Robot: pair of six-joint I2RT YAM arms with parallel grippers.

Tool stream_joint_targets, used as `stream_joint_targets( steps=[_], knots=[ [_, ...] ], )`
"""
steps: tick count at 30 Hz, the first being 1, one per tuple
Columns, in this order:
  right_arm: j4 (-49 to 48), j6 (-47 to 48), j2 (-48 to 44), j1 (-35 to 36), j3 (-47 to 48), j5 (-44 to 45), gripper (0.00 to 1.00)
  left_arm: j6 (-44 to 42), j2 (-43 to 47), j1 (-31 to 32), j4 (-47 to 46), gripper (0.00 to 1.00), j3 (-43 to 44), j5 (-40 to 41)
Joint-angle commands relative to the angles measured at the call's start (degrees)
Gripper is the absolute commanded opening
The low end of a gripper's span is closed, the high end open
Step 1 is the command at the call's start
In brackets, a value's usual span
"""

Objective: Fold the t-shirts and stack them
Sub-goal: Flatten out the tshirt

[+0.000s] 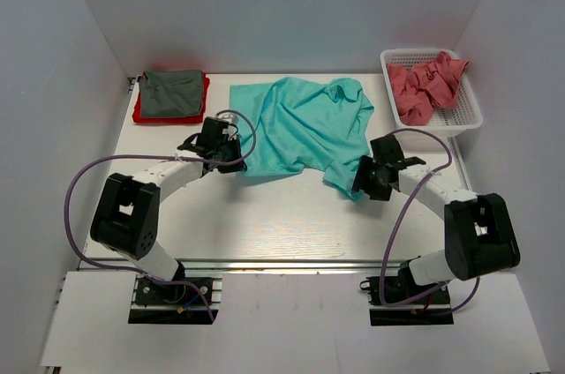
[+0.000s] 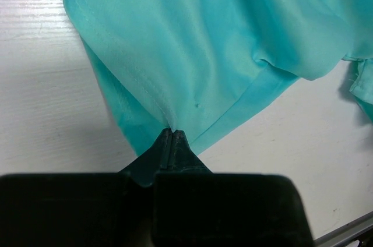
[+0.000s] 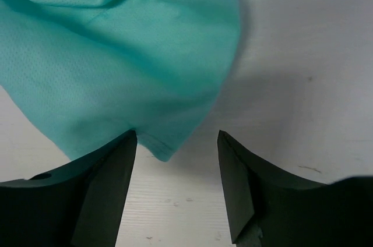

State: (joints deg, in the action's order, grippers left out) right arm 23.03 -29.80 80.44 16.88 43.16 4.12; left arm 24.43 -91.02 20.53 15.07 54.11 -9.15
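Observation:
The teal-green t-shirt [image 1: 305, 123] lies spread and rumpled on the table's middle. My left gripper [image 1: 235, 162] is shut on its lower left hem; the left wrist view shows the cloth [image 2: 192, 43] pinched at the closed jaw tips [image 2: 173, 132]. My right gripper [image 1: 360, 187] is open at the shirt's lower right corner; in the right wrist view that corner [image 3: 157, 145] hangs between the spread fingers [image 3: 113, 165]. A folded dark grey t-shirt [image 1: 172, 92] lies on a red one [image 1: 141, 113] at the back left. Salmon-pink shirts [image 1: 425, 85] fill the basket.
The white mesh basket [image 1: 470, 114] stands at the back right by the right wall. White walls close in the table on three sides. A metal rail runs along the near edge [image 1: 265, 261].

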Motion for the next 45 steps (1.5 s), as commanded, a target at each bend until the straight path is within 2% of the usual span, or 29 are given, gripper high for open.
stream_joint_targets(
  steps=[1, 8, 9, 10, 11, 12, 13, 19, 27, 33, 34, 40, 43, 45],
  knots=[
    [-4.56, -1.40, 1.55, -0.10, -0.35, -7.96, 0.63, -0.69, 3.13, 0.21, 1.27, 0.00, -0.32, 1.06],
    [-9.57, -2.10, 2.17, -0.10, -2.64, -13.26, 0.42, -0.69, 3.13, 0.21, -0.13, 0.00, -0.32, -0.25],
    [-9.58, -2.28, 2.69, -0.18, -2.55, -13.26, 0.33, -0.69, 3.13, 0.21, -0.13, 0.00, 0.29, -0.26],
    [-9.40, -2.37, 2.96, -0.10, -2.20, -13.09, 0.11, -0.69, 3.13, 0.21, -0.13, 0.00, 0.30, -0.26],
    [-9.40, -2.45, 2.96, -0.18, -2.20, -13.08, 0.10, -0.69, 3.13, 0.21, -0.13, 0.00, 0.30, -0.26],
    [-9.40, -2.28, 2.96, -0.19, -2.11, -12.65, 0.03, -0.69, 3.13, 0.21, -0.13, 0.00, 0.30, -0.78],
    [-8.88, -1.93, 2.27, -0.19, -1.76, -11.86, 0.00, -0.69, 3.13, 0.21, -0.13, 0.00, 0.30, -0.78],
    [-6.15, -1.49, -3.01, -0.10, 0.35, -2.04, 0.00, -0.69, 5.32, 0.21, -0.66, 0.00, 1.44, -0.97],
    [-6.06, 0.35, -22.60, -0.10, 2.89, 13.97, 0.00, -1.84, 11.30, 0.21, 0.05, 0.00, 6.26, 2.38],
    [-7.65, 4.22, -25.95, -0.10, 16.05, 20.74, 0.00, -4.65, 16.21, 0.21, 1.10, 0.00, 16.02, 4.48],
    [-7.47, 5.10, -25.87, -0.10, 17.65, 24.15, 0.00, -5.43, 16.92, 0.21, 2.58, 0.00, 17.33, 5.27],
    [-10.19, 13.17, -26.92, -0.27, 32.24, 33.56, 0.00, -9.04, 22.55, 0.21, 7.34, 0.00, 29.28, 15.45],
    [-12.20, 18.25, -28.06, -0.27, 40.84, 35.51, 0.00, -10.36, 27.28, 0.21, 9.09, 0.00, 32.71, 19.15],
    [-13.44, 20.39, -27.19, -0.27, 43.04, 36.13, 0.00, -10.97, 29.30, 0.21, 9.10, 0.00, 34.04, 20.30]
  ],
)
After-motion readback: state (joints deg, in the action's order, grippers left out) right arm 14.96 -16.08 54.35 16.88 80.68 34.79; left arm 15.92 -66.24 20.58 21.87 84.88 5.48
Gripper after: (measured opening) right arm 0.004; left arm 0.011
